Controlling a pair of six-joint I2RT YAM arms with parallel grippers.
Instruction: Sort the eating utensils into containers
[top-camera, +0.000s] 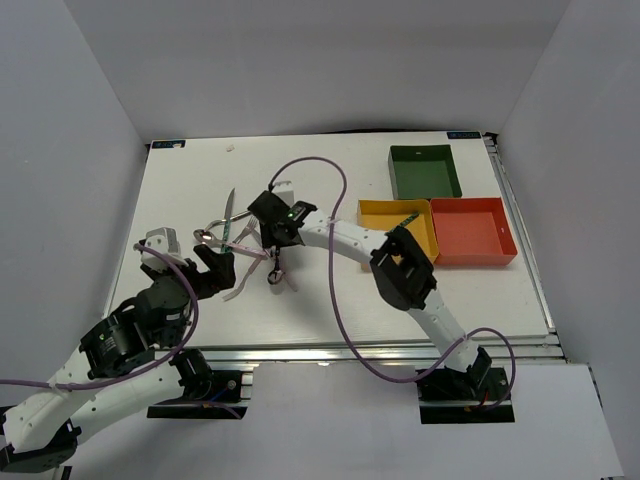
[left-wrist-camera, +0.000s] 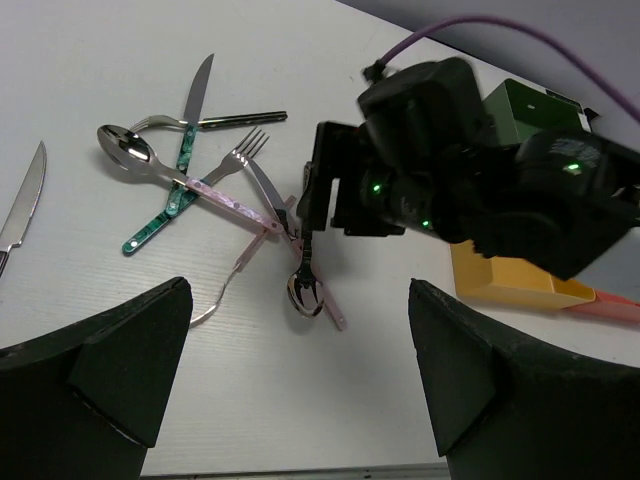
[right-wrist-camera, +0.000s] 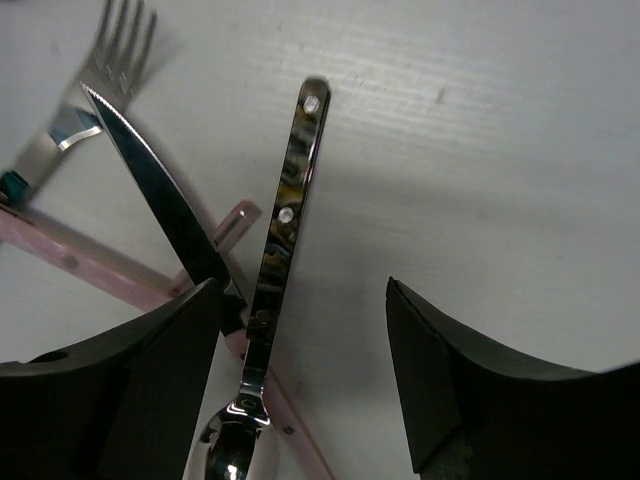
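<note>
Leftmost, the left gripper (top-camera: 215, 265) hangs high over the near-left part of the white table (top-camera: 330, 320). Its jaws are spread wide with nothing between them.

- The eating utensils (top-camera: 243, 238) lie in a loose heap on the tabletop just ahead of that gripper, left of centre.
- Left-wrist view, far left: a lone knife (left-wrist-camera: 25, 200) lies apart from the heap, its handle cut off by the frame edge.
- Next over, a pink-handled spoon (left-wrist-camera: 125, 148) and a teal-handled knife (left-wrist-camera: 180, 165) lie crossed. Which one is on top cannot be told.
- A pink-handled fork (left-wrist-camera: 245, 148) lies just beside them. A black-handled piece (left-wrist-camera: 245, 118) sits behind; its working end is hard to make out.
- The right gripper (right-wrist-camera: 300, 300) is down over the heap's right edge with its fingers well apart, gripping nothing.
- A black-handled spoon (right-wrist-camera: 285, 215) lies flat between those fingers and touches neither. Its bowl points toward the wrist, and a knife blade (right-wrist-camera: 160, 200) lies close along its left.
- Right of the heap, the yellow tray (top-camera: 375, 215) is partly covered by the right arm. Something teal lies at its far right corner; its kind is unclear.
- The dark green tray (top-camera: 425, 172) stands behind the yellow one.
- Rightmost, the red tray (top-camera: 472, 232) sits against the yellow tray's side.
</note>
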